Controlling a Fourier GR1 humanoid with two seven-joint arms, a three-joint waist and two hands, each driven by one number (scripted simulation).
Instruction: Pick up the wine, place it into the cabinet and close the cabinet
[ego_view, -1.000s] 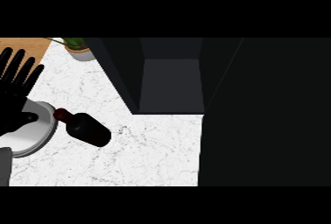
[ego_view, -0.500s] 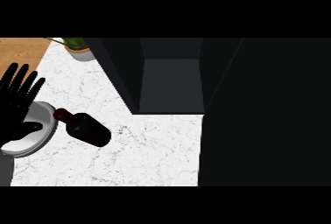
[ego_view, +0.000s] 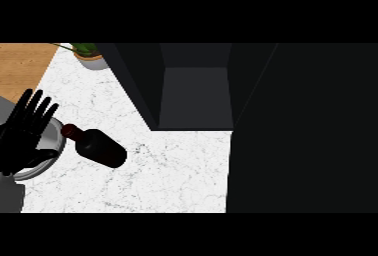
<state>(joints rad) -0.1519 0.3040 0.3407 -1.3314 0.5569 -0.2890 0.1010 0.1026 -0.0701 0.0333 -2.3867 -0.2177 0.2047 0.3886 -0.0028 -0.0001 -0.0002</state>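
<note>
A: Head view. What fills it?
B: Cabinet first, standing open, its dark door across the right side. Below it, the counter.
A: What's changed?
B: Left hand. It has slid down over the plate (fingers straight and spread, holding nothing) and is now close to the wine.
A: And the wine?
B: Hasn't budged. It stands upright on the counter, left of the cabinet, neck at the plate's rim. I'd judge a grasp comes next; nothing is lifted yet. Right hand isn't showing.
A: Anything smaller?
B: Plant, top left.
</note>
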